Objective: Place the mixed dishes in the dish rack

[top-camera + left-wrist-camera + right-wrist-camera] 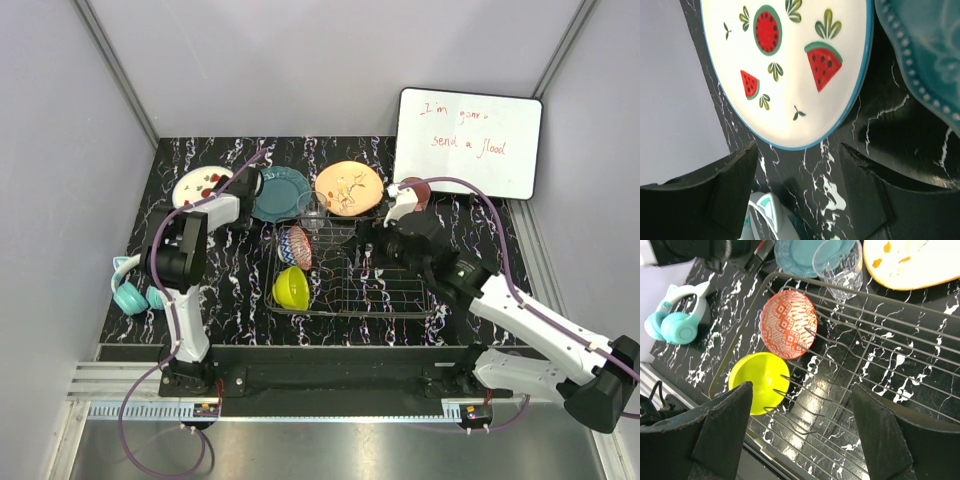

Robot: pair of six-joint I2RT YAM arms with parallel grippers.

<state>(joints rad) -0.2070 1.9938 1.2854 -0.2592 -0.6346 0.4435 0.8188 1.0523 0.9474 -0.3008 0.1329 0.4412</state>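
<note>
The white watermelon-printed plate (203, 185) (790, 65), teal plate (280, 192) (925, 50) and orange plate (349, 187) (910, 262) lie flat on the table behind the dish rack (380, 290) (880, 340). A clear glass (313, 210) (838, 265) stands at the rack's far left corner. In the rack's left side, the red-patterned bowl (296, 247) (788, 322) and yellow-green bowl (291, 288) (755, 380) stand on edge. My left gripper (248, 184) (800, 165) is open and empty, just short of the white plate's rim. Above the rack, my right gripper (368, 248) (801, 387) is open and empty. Something reddish-brown (420, 192), perhaps the cup, shows behind the right wrist.
Teal-and-white headphones (130, 285) (677, 322) (765, 210) lie at the table's left edge. A white board with red writing (468, 142) leans at the back right. Grey walls close in the table on three sides.
</note>
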